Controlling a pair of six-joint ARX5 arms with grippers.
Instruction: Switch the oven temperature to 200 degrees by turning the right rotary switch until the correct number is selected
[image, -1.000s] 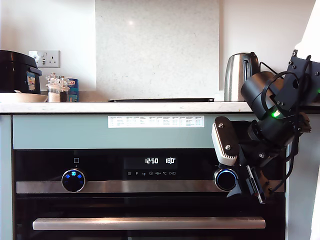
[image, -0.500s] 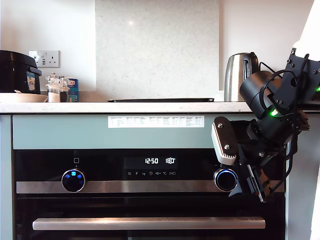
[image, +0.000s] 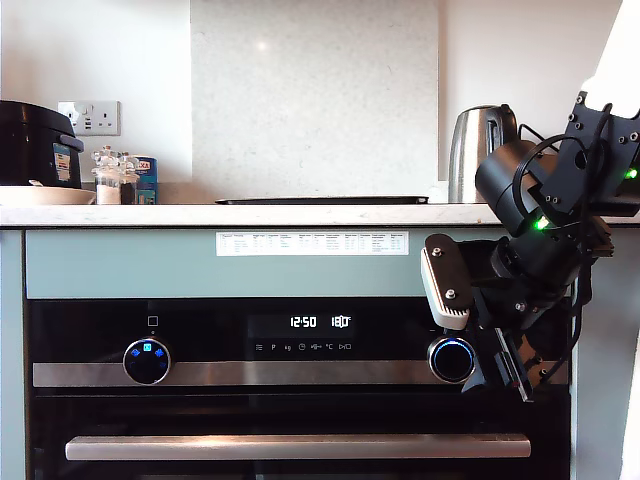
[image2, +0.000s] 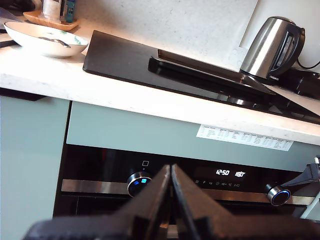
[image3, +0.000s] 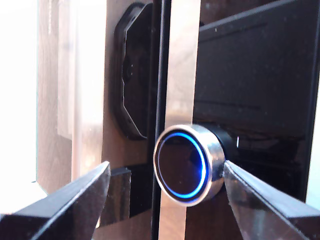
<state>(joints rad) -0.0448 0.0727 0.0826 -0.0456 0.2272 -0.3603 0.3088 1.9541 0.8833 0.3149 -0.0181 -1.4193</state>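
The oven (image: 200, 395) fills the lower half of the exterior view, and its display (image: 320, 322) reads 12:50 and 180. The right rotary switch (image: 452, 360), plain-faced with a blue ring, sits toward the exterior view's right. My second gripper (image: 477, 326) stands open around that switch (image3: 186, 164); one finger (image3: 260, 200) is at its chrome rim and the other finger (image3: 75, 200) is apart from it. My first gripper (image2: 170, 192) is shut on nothing, back from the oven (image2: 100, 165), and does not show in the exterior view. The icon knob (image: 147, 361) glows at the exterior view's left.
A long steel bar handle (image: 298, 446) runs below the knobs. On the counter stand a steel kettle (image: 480, 150), a black hob (image2: 150, 65), a white bowl (image2: 45, 39), spice jars (image: 115, 175) and a black cooker (image: 35, 145). A printed label (image: 312, 243) is stuck above the display.
The second arm has shifted slightly up and toward the exterior view's left. The display still reads 180.
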